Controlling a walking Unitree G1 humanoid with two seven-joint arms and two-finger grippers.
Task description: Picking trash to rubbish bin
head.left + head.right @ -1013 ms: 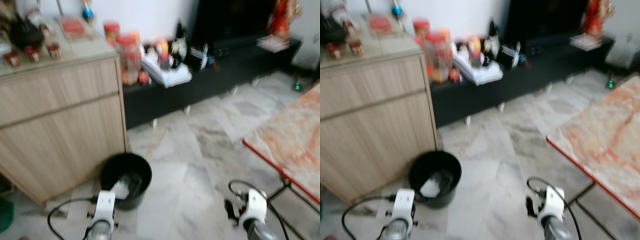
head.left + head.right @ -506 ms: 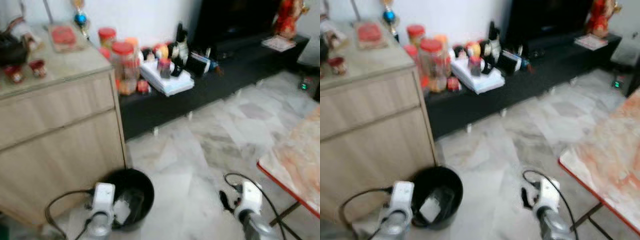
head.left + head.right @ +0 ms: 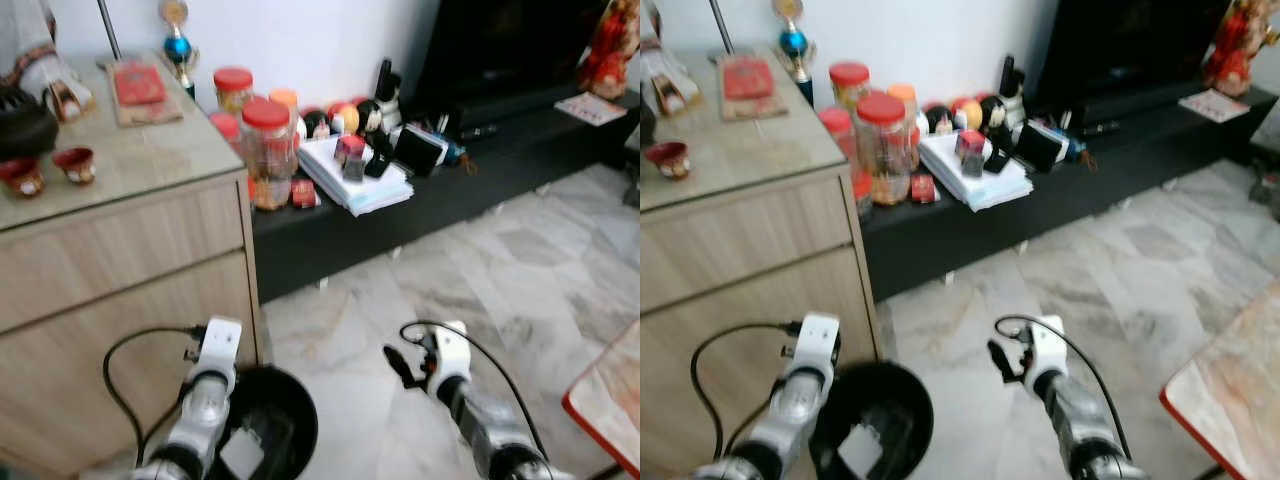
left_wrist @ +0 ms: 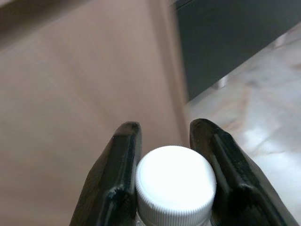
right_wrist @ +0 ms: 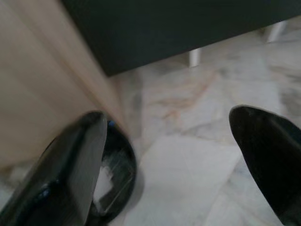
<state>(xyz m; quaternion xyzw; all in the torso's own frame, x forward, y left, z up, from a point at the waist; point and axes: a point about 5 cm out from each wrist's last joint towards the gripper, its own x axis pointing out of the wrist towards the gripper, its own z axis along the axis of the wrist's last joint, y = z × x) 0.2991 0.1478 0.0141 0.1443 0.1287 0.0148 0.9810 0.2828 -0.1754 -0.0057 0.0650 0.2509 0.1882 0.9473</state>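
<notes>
While both arms reach forward over a pale marble floor (image 3: pixel 520 270), the room spreads out ahead: a light wood cabinet (image 3: pixel 120 270) at 10 o'clock, a long black low unit (image 3: pixel 470 170) running from 12 toward 2 o'clock against a white wall, and the red-edged corner of a table (image 3: pixel 608 392) at 4 o'clock. On the cabinet's glossy top stand small red cups (image 3: pixel 76 164), a dark teapot (image 3: pixel 22 125) and a trophy (image 3: pixel 178 40). Red-lidded jars (image 3: pixel 266 150), a stack of white papers (image 3: pixel 358 182) and assorted clutter crowd the near end of the unit.

A black bin (image 3: pixel 262 432) sits on the floor at 7 o'clock, touching or just beside the cabinet's corner, with something white inside. The left gripper (image 4: pixel 164 141) is clamped on a bottle (image 4: pixel 175 182), its white cap squeezed between both fingers (image 4: pixel 115 179); the left arm (image 3: pixel 205 385) hangs just above the bin's rim. The right gripper (image 5: pixel 174 141) hovers with its fingers (image 5: pixel 75 165) spread wide apart, nothing between them, over the floor near the bin.
</notes>
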